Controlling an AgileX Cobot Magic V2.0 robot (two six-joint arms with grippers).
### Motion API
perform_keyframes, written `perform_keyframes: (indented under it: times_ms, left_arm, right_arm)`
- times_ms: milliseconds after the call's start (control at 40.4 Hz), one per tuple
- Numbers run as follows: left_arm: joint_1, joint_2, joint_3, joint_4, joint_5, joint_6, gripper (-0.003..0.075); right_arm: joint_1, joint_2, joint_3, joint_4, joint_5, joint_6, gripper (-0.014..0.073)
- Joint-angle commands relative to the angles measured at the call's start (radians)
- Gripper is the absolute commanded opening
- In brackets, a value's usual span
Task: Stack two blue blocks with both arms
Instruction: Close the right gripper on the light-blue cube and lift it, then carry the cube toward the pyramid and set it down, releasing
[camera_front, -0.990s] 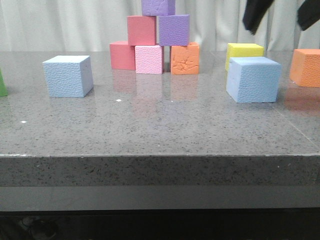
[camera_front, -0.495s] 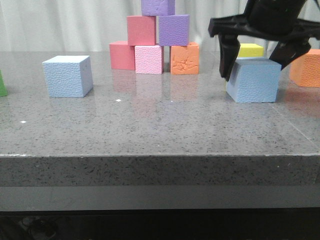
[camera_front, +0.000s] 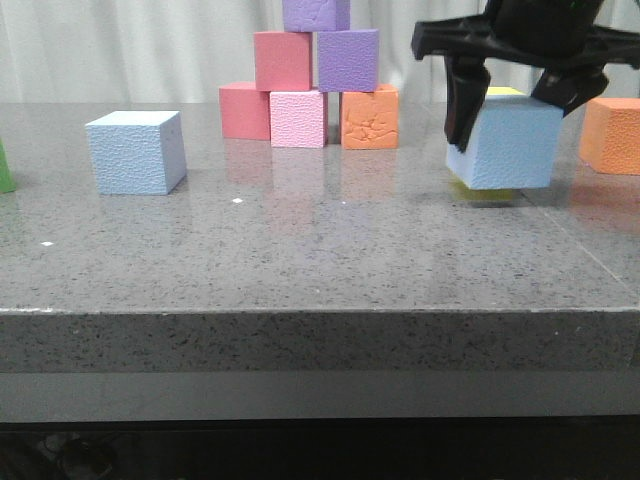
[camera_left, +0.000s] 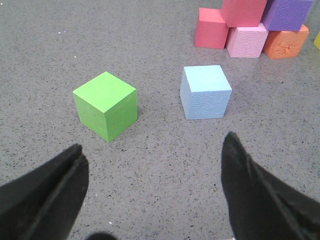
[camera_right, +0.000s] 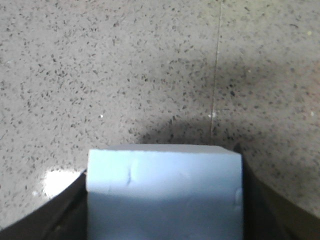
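Note:
One pale blue block (camera_front: 136, 152) stands on the grey table at the left; it also shows in the left wrist view (camera_left: 205, 92). My right gripper (camera_front: 512, 110) is shut on the other blue block (camera_front: 505, 145) and holds it just above the table at the right. In the right wrist view that block (camera_right: 164, 192) fills the space between the fingers. My left gripper (camera_left: 152, 187) is open and empty, above the table short of the left blue block and a green cube (camera_left: 106, 105). It is out of the front view.
A pile of red, pink, orange and purple cubes (camera_front: 308, 85) stands at the back centre. A yellow cube (camera_front: 498, 94) sits right behind the held block. An orange cube (camera_front: 612, 135) is at the far right. The table's front edge (camera_front: 320, 312) runs across.
My right gripper came down over the right blue block, shut on it and lifted it a little off the table. The left blue block has not moved.

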Motion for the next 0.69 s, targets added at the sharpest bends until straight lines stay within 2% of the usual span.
perform_keyframes:
  times_ms: [0, 272, 421, 668]
  left_arm:
    - [-0.007, 0.011, -0.024, -0.003, -0.076, -0.005, 0.0527]
    - [-0.007, 0.011, -0.024, -0.003, -0.076, -0.005, 0.0527]
    - [-0.007, 0.011, -0.024, -0.003, -0.076, -0.005, 0.0527]
    - [-0.007, 0.011, -0.024, -0.003, -0.076, -0.005, 0.0527]
  right_arm:
    - [0.007, -0.084, -0.041, 0.017, -0.004, 0.003, 0.0414]
    - [0.152, -0.107, -0.094, 0.035, -0.026, 0.008, 0.0414]
    - [0.218, -0.028, -0.19, -0.002, 0.0, 0.129, 0.0414]
    - [0.292, 0.167, -0.398, -0.137, 0.126, 0.299, 0.0414]
